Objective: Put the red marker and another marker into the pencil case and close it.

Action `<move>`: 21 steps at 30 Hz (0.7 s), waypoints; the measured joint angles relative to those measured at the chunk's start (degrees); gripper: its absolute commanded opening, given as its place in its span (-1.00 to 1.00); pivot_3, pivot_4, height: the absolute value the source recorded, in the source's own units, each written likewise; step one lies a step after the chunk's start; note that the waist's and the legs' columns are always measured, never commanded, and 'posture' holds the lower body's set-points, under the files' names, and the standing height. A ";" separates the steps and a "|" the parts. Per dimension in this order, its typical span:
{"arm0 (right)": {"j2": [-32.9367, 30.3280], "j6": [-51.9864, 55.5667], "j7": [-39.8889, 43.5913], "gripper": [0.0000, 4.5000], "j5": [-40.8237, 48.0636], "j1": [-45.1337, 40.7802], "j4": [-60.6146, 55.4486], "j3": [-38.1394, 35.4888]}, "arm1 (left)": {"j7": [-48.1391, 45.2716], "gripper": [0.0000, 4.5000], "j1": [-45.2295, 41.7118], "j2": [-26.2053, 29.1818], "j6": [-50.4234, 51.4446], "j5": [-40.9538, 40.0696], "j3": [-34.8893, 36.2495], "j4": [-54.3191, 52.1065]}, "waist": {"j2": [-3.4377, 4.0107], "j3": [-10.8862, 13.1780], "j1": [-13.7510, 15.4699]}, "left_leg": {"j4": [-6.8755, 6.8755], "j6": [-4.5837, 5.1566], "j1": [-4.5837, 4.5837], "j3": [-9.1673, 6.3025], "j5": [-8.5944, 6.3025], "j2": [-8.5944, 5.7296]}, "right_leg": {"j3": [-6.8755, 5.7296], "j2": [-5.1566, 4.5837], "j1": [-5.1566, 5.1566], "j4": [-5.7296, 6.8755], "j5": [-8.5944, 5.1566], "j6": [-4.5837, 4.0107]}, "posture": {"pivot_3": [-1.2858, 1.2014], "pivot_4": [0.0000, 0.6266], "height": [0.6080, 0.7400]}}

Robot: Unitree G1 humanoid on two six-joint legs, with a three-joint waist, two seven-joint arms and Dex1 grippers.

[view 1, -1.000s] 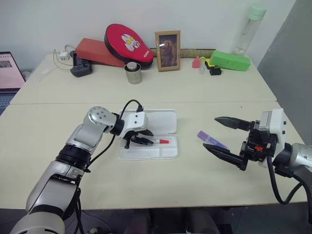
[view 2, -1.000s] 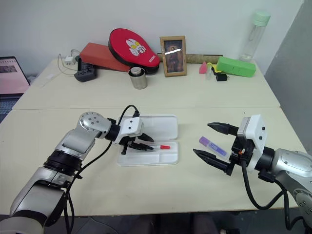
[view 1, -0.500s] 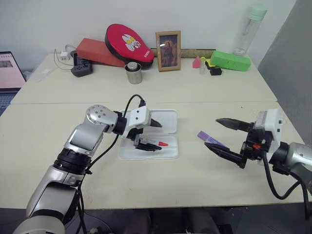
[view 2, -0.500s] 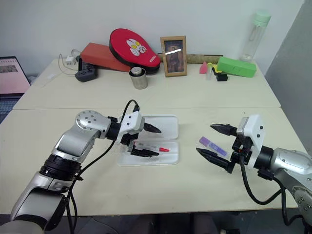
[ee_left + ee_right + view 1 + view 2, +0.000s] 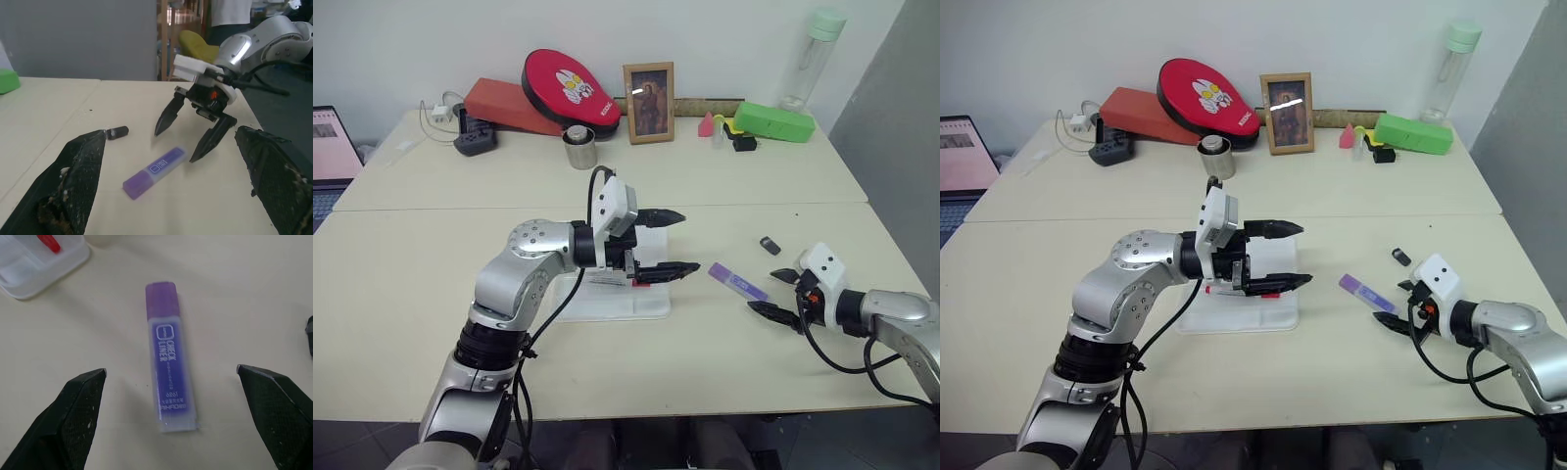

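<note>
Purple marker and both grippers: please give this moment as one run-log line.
left gripper: open, empty | right gripper: open, beside purple marker | red marker: in pencil case

The left gripper (image 5: pixel 668 243) is raised, its fingers spread wide and pointing level toward the right. The right gripper (image 5: pixel 776 295) sits low, angled down, fingers wide apart.

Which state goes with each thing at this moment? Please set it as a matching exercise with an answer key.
1. red marker
2. purple marker
3. pencil case
4. left gripper

a. lies bare on the table in front of the open right gripper
b. open, lid back
c. lies inside the case
d. open, holding nothing, raised over the case

Pairs: 1-c, 2-a, 3-b, 4-d
</note>
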 measured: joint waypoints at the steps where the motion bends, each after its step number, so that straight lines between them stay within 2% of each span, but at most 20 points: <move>1: 0.18 -0.19 0.18 1.00 -0.65 -0.58 1.19 0.33 | 0.08 0.99 0.16 -0.02 -0.41 0.10 -0.31 -0.12 | 0.00 0.00 0.06 | 0.00 0.00 0.00 0.00 0.00 0.00 | 0.00 0.00 0.00 0.00 0.00 0.00 | 0.03 -0.52 1.00; 7: 0.61 -0.71 2.81 1.00 -2.99 -2.00 4.03 2.14 | 0.71 0.99 1.09 0.44 -1.64 0.82 -0.91 -0.34 | 0.01 -0.01 0.17 | 0.01 -0.01 -0.03 0.00 0.00 0.00 | 0.00 -0.01 0.00 -0.03 0.01 0.01 | 0.03 -0.52 1.00; 8: 0.61 -0.67 3.11 0.84 -3.40 -2.17 4.04 2.30 | 0.73 1.00 1.10 0.44 -1.84 0.86 -1.04 -0.40 | 0.01 -0.01 0.18 | 0.01 0.00 -0.03 -0.02 0.00 0.00 | -0.01 -0.01 0.00 -0.03 0.01 0.01 | 0.03 -0.52 1.00; 10: 0.59 -0.43 3.59 0.77 -3.90 -2.27 3.90 2.38 | 0.87 1.00 1.11 0.44 -1.95 0.92 -1.17 -0.44 | 0.01 -0.01 0.17 | 0.01 0.00 -0.03 -0.02 0.00 0.00 | -0.01 -0.01 0.00 -0.03 0.01 0.01 | 0.03 -0.52 1.00; 11: 0.50 0.25 4.02 0.60 -3.92 -2.26 3.66 2.37 | 0.96 1.00 1.10 0.45 -1.95 0.97 -1.18 -0.44 | 0.01 -0.01 0.17 | 0.01 0.00 -0.03 -0.02 0.00 0.00 | -0.01 -0.01 0.00 -0.03 0.01 0.01 | 0.03 -0.52 1.00; 21: 0.58 2.09 4.81 -0.49 -4.92 -2.66 2.99 2.28 | 0.87 1.00 1.03 0.73 -1.94 0.98 -1.22 -0.51 | 0.02 -0.01 0.17 | 0.01 0.00 -0.01 -0.02 0.00 0.00 | -0.01 -0.01 0.03 -0.03 0.01 0.02 | 0.03 -0.52 1.00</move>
